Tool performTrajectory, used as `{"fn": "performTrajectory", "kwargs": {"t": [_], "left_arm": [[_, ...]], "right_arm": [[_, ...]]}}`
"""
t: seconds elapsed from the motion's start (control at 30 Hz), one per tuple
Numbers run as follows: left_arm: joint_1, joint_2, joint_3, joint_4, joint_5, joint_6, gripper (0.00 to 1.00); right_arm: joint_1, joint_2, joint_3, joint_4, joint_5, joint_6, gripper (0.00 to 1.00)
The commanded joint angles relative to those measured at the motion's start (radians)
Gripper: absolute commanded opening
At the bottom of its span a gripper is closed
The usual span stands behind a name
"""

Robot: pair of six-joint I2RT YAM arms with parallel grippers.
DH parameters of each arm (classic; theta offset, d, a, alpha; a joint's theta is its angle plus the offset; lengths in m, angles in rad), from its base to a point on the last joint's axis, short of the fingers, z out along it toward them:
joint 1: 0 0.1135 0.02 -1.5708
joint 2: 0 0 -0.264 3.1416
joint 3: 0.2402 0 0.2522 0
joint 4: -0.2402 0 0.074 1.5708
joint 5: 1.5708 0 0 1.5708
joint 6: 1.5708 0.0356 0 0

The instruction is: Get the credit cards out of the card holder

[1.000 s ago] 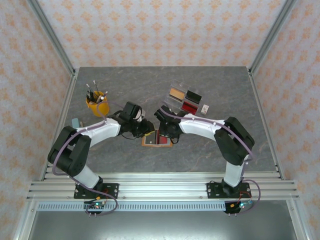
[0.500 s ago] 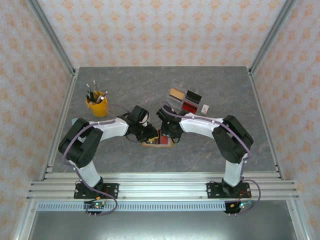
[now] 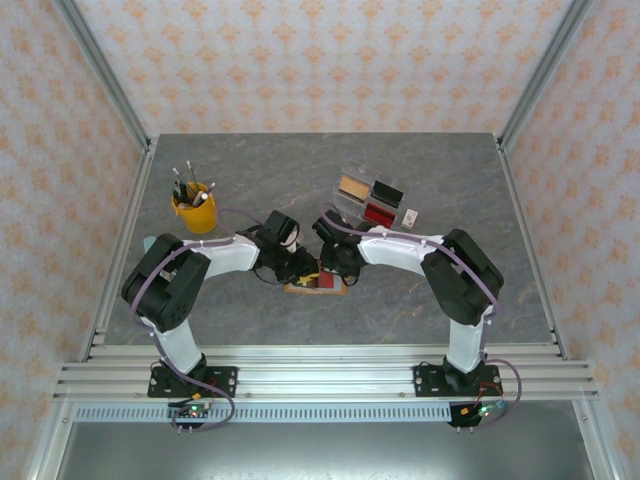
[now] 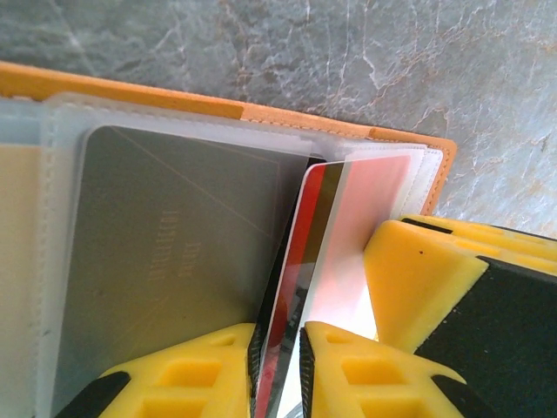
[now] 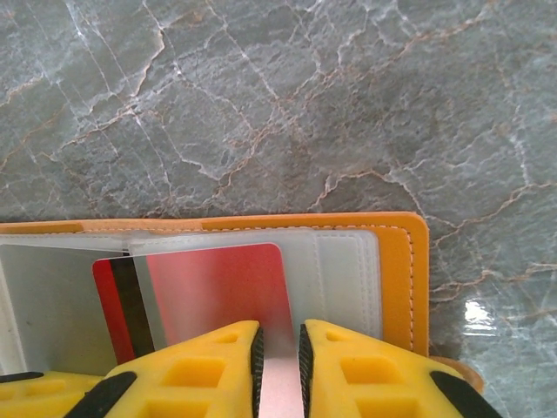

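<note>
1. Top view: the orange card holder (image 3: pixel 312 288) lies open on a grey marbled table (image 3: pixel 450 170), between the two arms. The left gripper (image 3: pixel 303 268) reaches onto it from the left and the right gripper (image 3: pixel 335 268) from the right, close together over its middle. A yellow cup (image 3: pixel 193 212) of pens stands well apart to the holder's far left. A clear tray (image 3: pixel 368 197) sits beyond the holder, to its right.
2. Left wrist view: the left gripper (image 4: pixel 278 348) is part open around a red card (image 4: pixel 300 252) with a black stripe, which stands tilted out of the card holder (image 4: pixel 174 100). A grey card (image 4: pixel 174 261) lies in a clear sleeve just left of it.
3. Right wrist view: the right gripper (image 5: pixel 277 335) is part open over a clear sleeve (image 5: pixel 339 279) of the holder, near its orange right edge. The red card (image 5: pixel 218 287) lies just left of the fingers.
</note>
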Motion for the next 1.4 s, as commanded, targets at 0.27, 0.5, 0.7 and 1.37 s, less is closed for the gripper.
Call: {"fn": "performTrajectory", "kwargs": {"t": [0.27,0.5,0.7,1.37], "left_arm": [[0.003,0.013,0.008,0.002,-0.01,0.03,0.14],[0.013,-0.023,0.002,-0.051,-0.05,0.069,0.09],[0.031,-0.054,-0.007,-0.088,-0.067,0.093,0.04],[0.105,-0.269,0.015,-0.283,-0.14,0.19,0.0]], "right_arm": [[-0.009,0.063,-0.045,-0.049,0.012,0.012,0.21],[-0.012,0.055,-0.042,-0.07,0.034,0.013,0.21],[-0.017,0.039,-0.039,-0.075,0.047,0.011,0.22],[-0.022,-0.042,-0.027,0.024,-0.013,-0.021,0.26]]}}
